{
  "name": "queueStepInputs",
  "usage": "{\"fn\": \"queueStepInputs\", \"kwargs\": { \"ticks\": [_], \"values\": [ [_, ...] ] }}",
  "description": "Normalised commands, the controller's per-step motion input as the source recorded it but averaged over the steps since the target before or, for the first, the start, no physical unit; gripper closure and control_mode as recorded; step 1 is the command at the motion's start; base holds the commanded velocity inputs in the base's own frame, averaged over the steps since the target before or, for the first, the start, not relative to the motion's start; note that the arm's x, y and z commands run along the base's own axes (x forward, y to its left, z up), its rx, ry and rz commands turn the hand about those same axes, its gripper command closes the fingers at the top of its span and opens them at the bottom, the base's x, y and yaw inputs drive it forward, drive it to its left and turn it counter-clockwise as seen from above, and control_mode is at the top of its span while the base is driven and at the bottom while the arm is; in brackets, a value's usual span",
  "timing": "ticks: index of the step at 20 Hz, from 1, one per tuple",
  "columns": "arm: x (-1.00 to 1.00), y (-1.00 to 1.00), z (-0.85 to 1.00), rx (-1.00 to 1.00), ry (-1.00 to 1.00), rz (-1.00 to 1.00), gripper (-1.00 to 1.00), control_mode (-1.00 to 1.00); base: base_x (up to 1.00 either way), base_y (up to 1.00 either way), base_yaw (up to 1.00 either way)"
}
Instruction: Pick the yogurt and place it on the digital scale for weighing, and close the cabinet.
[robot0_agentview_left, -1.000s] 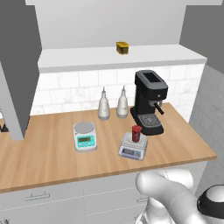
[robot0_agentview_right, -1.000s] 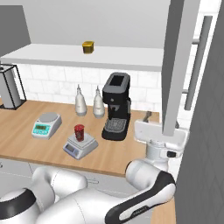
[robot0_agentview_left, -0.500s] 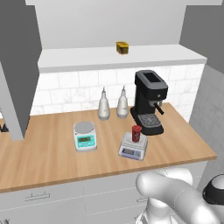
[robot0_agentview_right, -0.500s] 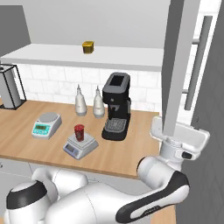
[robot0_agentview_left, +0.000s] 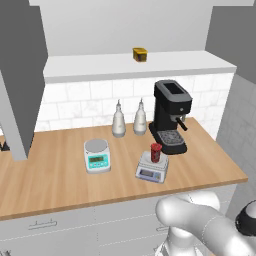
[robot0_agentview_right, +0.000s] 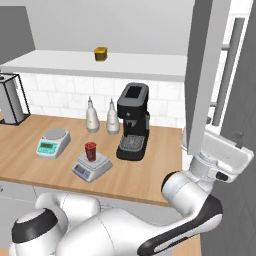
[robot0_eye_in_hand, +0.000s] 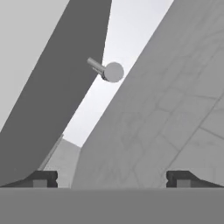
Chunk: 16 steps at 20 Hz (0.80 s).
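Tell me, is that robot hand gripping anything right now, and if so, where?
Nothing is held. The gripper is open with empty space between its tips, near the open cabinet door. The yogurt sits on the digital scale.

On the wooden table (robot0_agentview_left: 60, 180) stand two scales: one low light-grey scale with a squarish silver platter (robot0_agentview_left: 151, 167) and one round-platter scale with a teal front panel (robot0_agentview_left: 97, 155). One small red cylindrical yogurt cup (robot0_agentview_left: 156, 152) sits on the squarish one. There are two pale bottles with narrow necks (robot0_agentview_left: 118, 121) side by side and one black coffee machine (robot0_agentview_left: 170, 116). One squat yellow container (robot0_agentview_left: 140, 54) rests on the white shelf (robot0_agentview_left: 100, 67). Grey cabinet doors (robot0_agentview_right: 205, 75) number two, as far as can be made out.
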Motion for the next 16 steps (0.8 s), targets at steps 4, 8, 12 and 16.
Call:
{"fn": "queueStepInputs", "kwargs": {
  "ticks": [4,8,12,16],
  "values": [
    [-0.78,0.31,0.91,0.02,-0.29,0.00,-1.00,-1.00,0.00,0.00,0.00],
    [-0.73,0.66,0.90,-0.03,-0.23,0.02,-1.00,-1.00,0.00,0.00,0.00],
    [-0.53,0.64,1.00,-0.14,-0.26,0.05,-1.00,-1.00,0.00,0.00,0.00],
    [-0.50,0.44,1.00,-0.12,-0.34,0.10,-1.00,-1.00,0.00,0.00,0.00]
  ]
}}
